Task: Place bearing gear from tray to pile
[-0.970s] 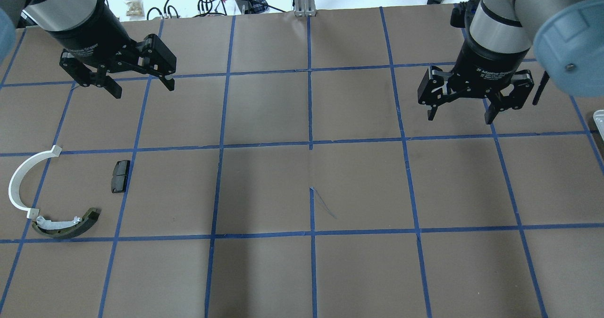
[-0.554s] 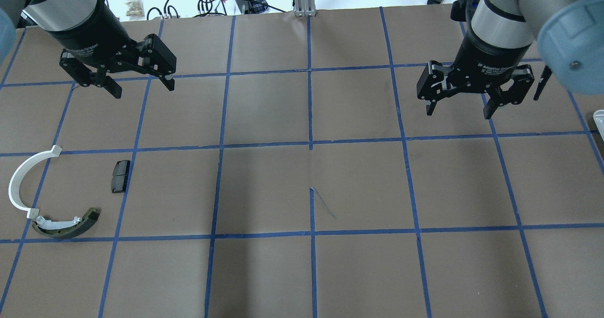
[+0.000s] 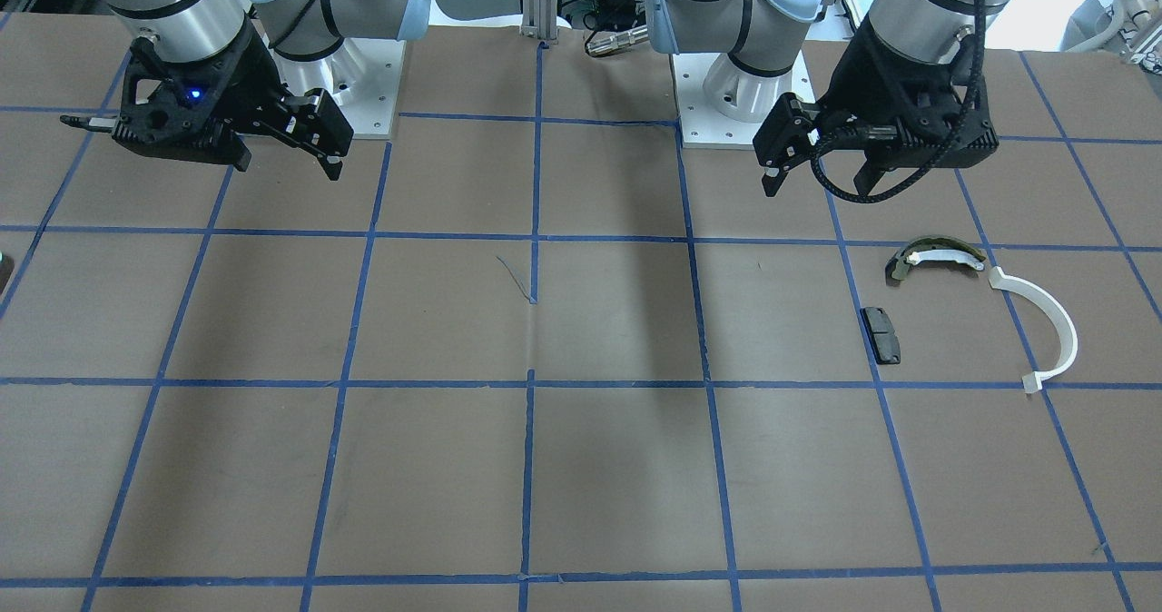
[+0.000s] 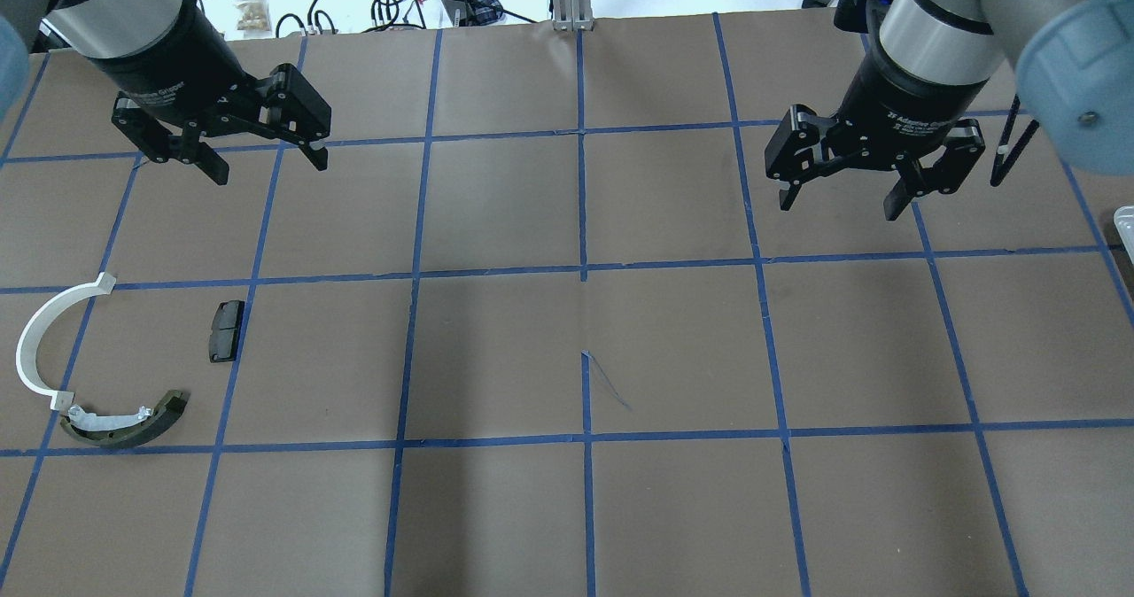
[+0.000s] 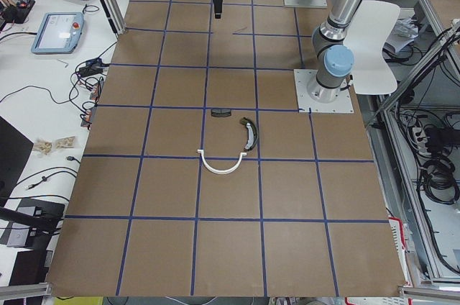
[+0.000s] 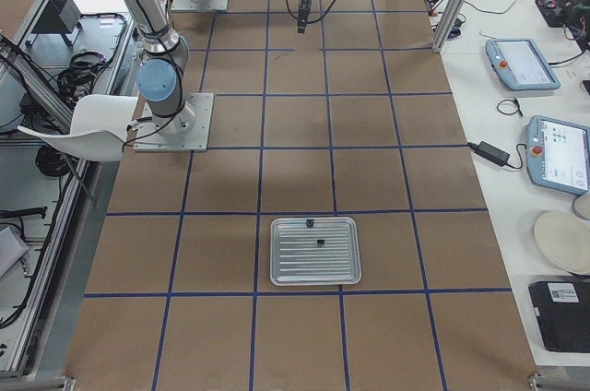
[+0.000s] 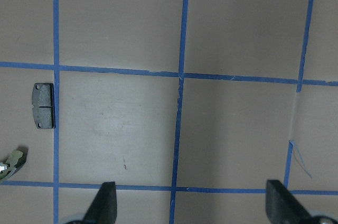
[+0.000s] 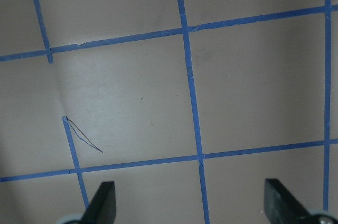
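Front-facing view: over the blue-gridded table (image 3: pixel 581 467), the left gripper (image 3: pixel 814 181) at upper right and the right gripper (image 3: pixel 289 165) at upper left hover, jaws spread.
Overhead view, lower left: the pile (image 4: pixel 62 399) is a white half-ring strip (image 4: pixel 27 353), an olive-and-white shoe (image 4: pixel 124 433) and a black pad (image 4: pixel 226 331).
Right-side view, bottom centre: the ribbed metal tray (image 6: pixel 277 257) holds two tiny dark parts (image 6: pixel 320 242), too small to tell which is the bearing gear.

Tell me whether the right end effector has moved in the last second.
Yes: the right end effector slid left in the overhead view, toward the vertical blue tape line, and slightly up.

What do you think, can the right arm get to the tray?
Probably yes. The right gripper hangs open and empty, and nothing lies between it and the tray on its side.
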